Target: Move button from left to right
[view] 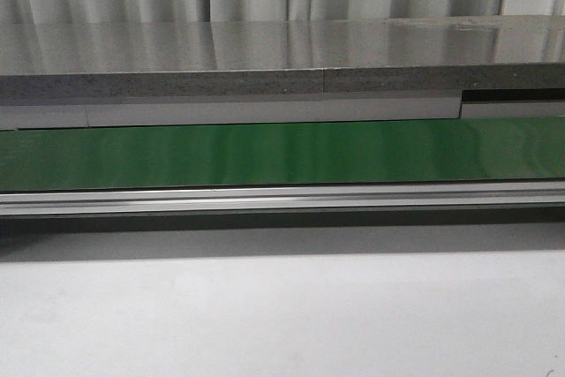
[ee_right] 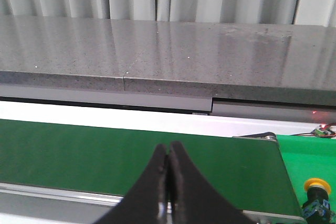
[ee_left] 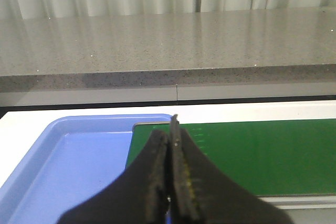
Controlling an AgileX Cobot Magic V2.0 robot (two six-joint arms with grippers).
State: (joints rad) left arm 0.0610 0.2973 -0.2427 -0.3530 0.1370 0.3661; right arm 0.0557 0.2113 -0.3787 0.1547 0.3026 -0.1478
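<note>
The button, a yellow-orange cap on a black body with blue marks, stands on a green surface at the lower right corner of the right wrist view, past the end of the green belt. It does not show in the front view or the left wrist view. My right gripper is shut and empty over the belt, well apart from the button. My left gripper is shut and empty, above the place where a blue tray meets the belt. Neither gripper shows in the front view.
The green belt runs across the front view with a metal rail along its near side and a grey stone ledge behind it. White tabletop lies in front. The blue tray holds nothing that I can see.
</note>
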